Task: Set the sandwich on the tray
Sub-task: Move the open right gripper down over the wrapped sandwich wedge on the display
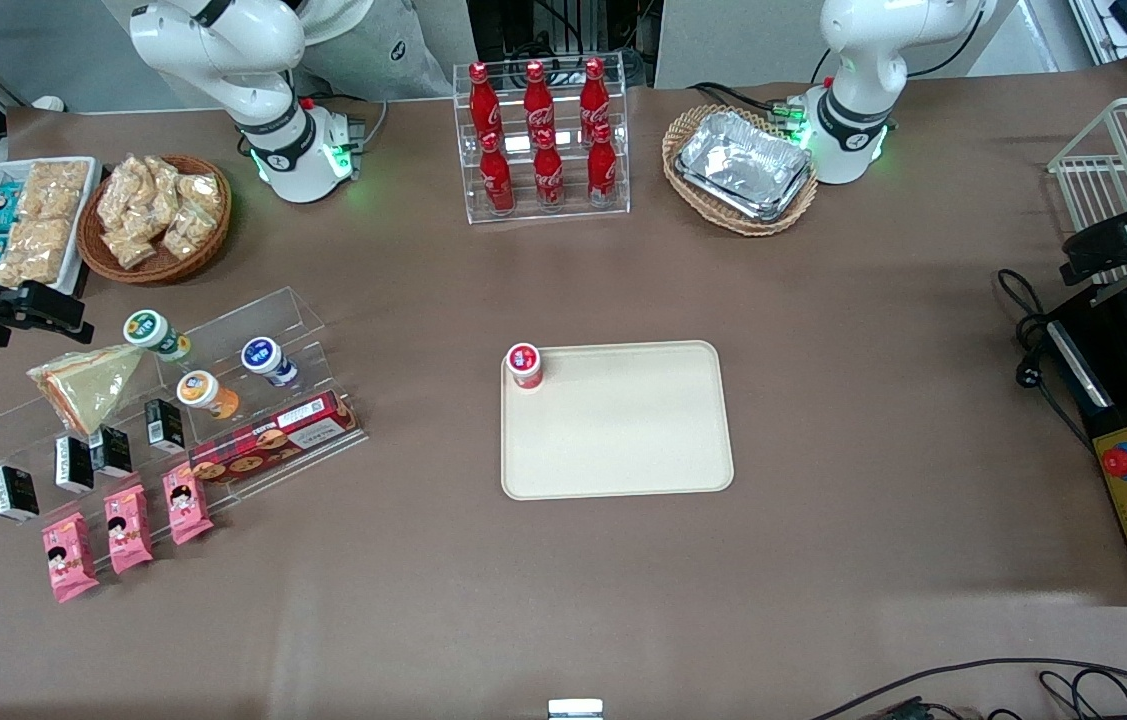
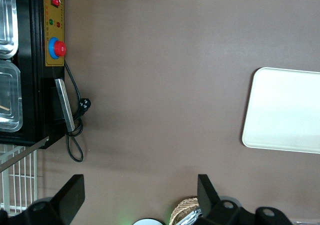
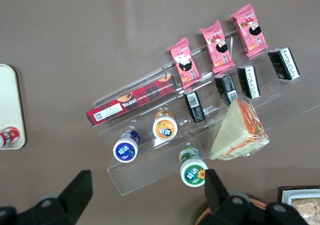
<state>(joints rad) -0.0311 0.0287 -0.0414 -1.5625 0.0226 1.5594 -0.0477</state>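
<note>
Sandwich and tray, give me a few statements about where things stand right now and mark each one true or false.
1. The sandwich lies on the clear tiered display stand. True.
2. The tray holds nothing. False: a red-capped cup stands on one corner.
3. The gripper is shut on the sandwich. False: it is open, above the stand, holding nothing.
4. The pink snack packets lie nearer the front camera than the sandwich. True.
5. The sandwich touches the tray. False: it lies well apart, toward the working arm's end.
</note>
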